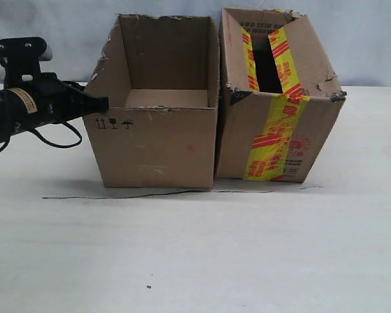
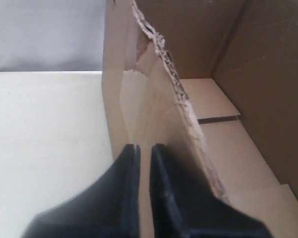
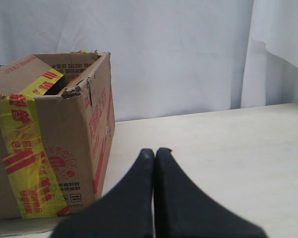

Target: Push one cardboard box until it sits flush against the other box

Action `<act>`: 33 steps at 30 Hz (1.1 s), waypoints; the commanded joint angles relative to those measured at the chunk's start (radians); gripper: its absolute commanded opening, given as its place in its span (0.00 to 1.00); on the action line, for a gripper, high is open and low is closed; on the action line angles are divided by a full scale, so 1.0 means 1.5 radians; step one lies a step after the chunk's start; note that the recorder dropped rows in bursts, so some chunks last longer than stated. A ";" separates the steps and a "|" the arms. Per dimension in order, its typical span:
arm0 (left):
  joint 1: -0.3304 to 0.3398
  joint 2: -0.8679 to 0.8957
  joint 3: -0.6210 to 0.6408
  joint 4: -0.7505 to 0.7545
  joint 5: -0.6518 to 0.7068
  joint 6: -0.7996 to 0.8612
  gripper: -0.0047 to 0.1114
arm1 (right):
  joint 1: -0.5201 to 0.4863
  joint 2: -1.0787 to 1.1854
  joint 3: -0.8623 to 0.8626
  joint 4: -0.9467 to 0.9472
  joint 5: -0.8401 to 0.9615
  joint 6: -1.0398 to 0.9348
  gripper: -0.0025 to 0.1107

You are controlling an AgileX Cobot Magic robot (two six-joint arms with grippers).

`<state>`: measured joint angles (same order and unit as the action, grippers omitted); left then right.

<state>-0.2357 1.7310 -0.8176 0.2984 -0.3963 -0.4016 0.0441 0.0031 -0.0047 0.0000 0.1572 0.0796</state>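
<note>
Site: white table, pale backdrop behind.

Item 1: cardboard box, plain brown, no top, stands upright at centre-left in ext. view. Rim ragged, worst at its upper left corner. Small black handling symbols on the front face, upper left. Inside bare; only the bottom flaps show.

Item 2: other box, upright, directly to the right of item 1. Yellow tape w/ red print runs over the top flaps and down the front. Top flaps are parted, w/ a dark gap between them. Front corners at the top edge are crushed and torn.

Relation: the facing side walls meet along one seam in ext. view, and the front faces are roughly in line. Can't tell if a hairline slit remains.

L gripper: comes in level from the left, tip on the outer left wall of item 1, just below the rim. L wrist view shows both fingers drawn nearly together w/ only a thin slit between, nothing held, tips against the outer face of the wall beside the torn edge.

R gripper: seen in R wrist view only. Jaws fully together, empty, low over the table, apart from item 2 on its taped-front side.

Misc.: a thin dark line lies on the table along the front of both boxes.
</note>
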 commanded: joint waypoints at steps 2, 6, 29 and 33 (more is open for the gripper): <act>-0.004 -0.103 0.027 0.004 0.040 0.066 0.04 | -0.005 -0.002 0.003 0.000 -0.006 0.003 0.02; -0.004 -0.303 0.136 0.004 0.061 0.132 0.04 | -0.005 -0.002 0.003 0.000 -0.006 0.003 0.02; -0.006 -1.041 0.462 -0.014 0.360 0.165 0.04 | -0.005 -0.002 0.003 0.000 -0.006 0.003 0.02; 0.025 -1.078 0.512 -0.105 0.359 0.165 0.04 | -0.005 -0.002 0.003 0.000 -0.006 0.003 0.02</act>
<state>-0.2297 0.1531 -0.1021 0.2282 0.1400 -0.1560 0.0441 0.0031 -0.0047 0.0000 0.1572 0.0796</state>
